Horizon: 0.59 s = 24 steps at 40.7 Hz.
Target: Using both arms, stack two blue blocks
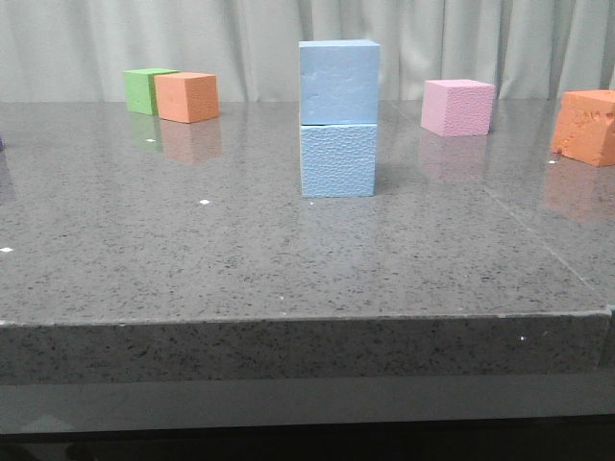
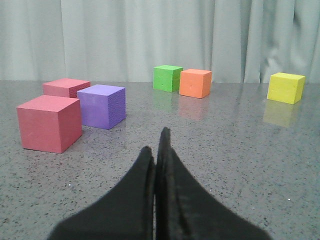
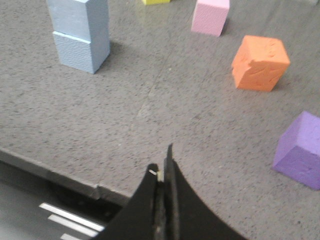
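Observation:
Two light-blue foam cubes stand stacked in the middle of the grey table: the upper blue block (image 1: 338,83) rests squarely on the lower blue block (image 1: 337,160). The stack also shows in the right wrist view, upper block (image 3: 80,17) on lower block (image 3: 80,51). No gripper shows in the front view. My left gripper (image 2: 156,146) is shut and empty, low over bare table, far from the stack. My right gripper (image 3: 161,164) is shut and empty, near the table's front edge, well away from the stack.
Front view: green cube (image 1: 146,90) and orange cube (image 1: 187,97) back left, pink cube (image 1: 458,107) and orange cube (image 1: 586,127) back right. Left wrist view: red cube (image 2: 49,123), purple cube (image 2: 102,106), yellow cube (image 2: 285,87). Right wrist view: purple cube (image 3: 300,150), table front edge (image 3: 60,177).

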Motion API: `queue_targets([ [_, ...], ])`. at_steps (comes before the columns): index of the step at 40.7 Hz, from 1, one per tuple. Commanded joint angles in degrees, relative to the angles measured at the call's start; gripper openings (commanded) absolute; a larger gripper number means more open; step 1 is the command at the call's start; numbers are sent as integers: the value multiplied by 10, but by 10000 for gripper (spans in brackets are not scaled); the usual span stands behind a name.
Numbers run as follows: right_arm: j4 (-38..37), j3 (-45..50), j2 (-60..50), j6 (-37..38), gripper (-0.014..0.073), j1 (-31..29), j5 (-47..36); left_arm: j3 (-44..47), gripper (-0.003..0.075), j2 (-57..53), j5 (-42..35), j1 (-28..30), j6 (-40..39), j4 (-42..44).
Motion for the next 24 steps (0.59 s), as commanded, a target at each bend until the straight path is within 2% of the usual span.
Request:
queue_targets([
  [1,30,64,-54,-43,-67,-57,-136,1,-20,-10,-50,0,0,-6],
  [6,43,163,-112,-42,-67,-109,-258,1,-20,-10,-50,0,0,-6],
  [13,53,276,-172,-42,-67,-124,-396,1,-20,-10,-50,0,0,-6],
  [20,53,357,-206,-42,-67,-132,-480,1,-20,-10,-50,0,0,-6],
  [24,53,357,-206,-42,-67,-138,-464,1,-20,-10,-50,0,0,-6],
])
